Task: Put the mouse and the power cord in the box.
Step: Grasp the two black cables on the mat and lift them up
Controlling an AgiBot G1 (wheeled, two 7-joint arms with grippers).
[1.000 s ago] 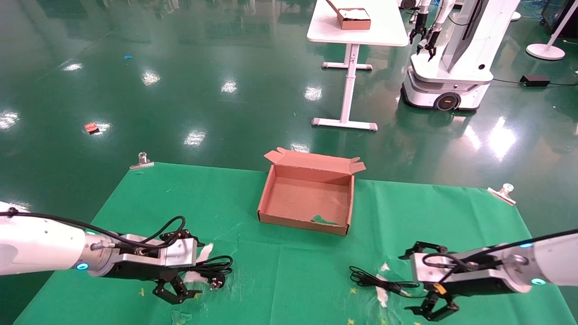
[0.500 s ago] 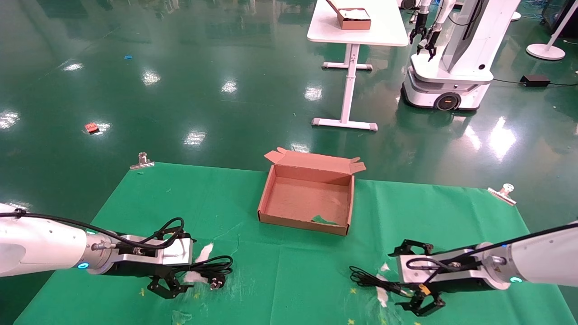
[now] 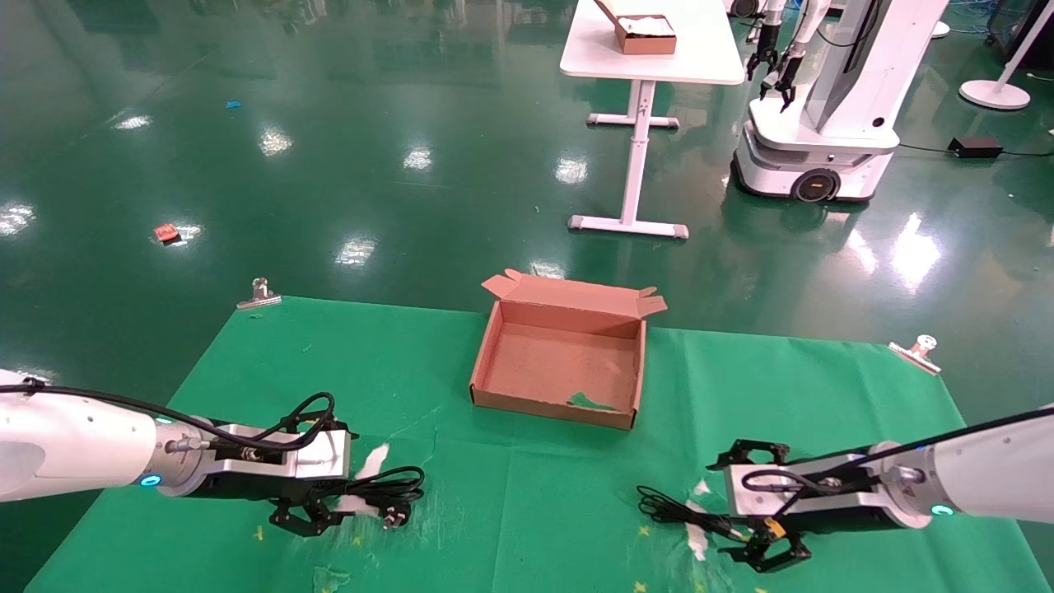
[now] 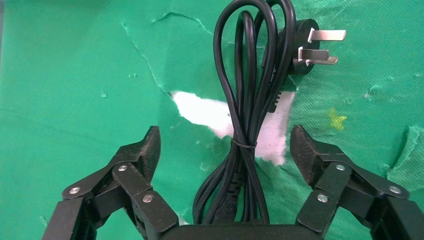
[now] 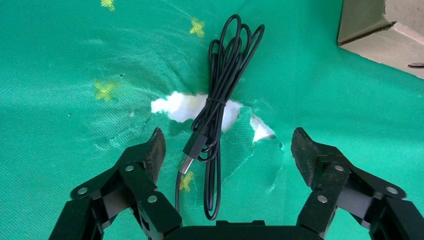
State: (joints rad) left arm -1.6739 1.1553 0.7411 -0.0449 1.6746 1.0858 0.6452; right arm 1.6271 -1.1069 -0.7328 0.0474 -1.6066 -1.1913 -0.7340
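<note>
Both grippers sit low over the green cloth-covered table (image 3: 527,527), each with its black fingers spread wide apart and holding nothing. Left gripper (image 4: 226,150) straddles the power cord (image 4: 250,100), a thick black cable tied in a loose coil with a pronged black plug; the coil runs up between the two fingers (image 4: 145,150) without touching either, lying over a white tear in the cloth near the table's front left. From the head view the left gripper (image 3: 317,517) is right at the coil (image 3: 387,490). Right gripper (image 5: 225,150) hangs the same way over a thin black cable bundle (image 5: 222,90) ending in a small flat connector, which lies on another white tear near the front right; in the head view that gripper (image 3: 770,550) is just beside the bundle (image 3: 679,511). I cannot make out the mouse body itself. Shallow brown cardboard box (image 3: 494,346), flaps open along its far edge, stands at the table's middle, well apart from both cables, with only a scrap of green inside.
</note>
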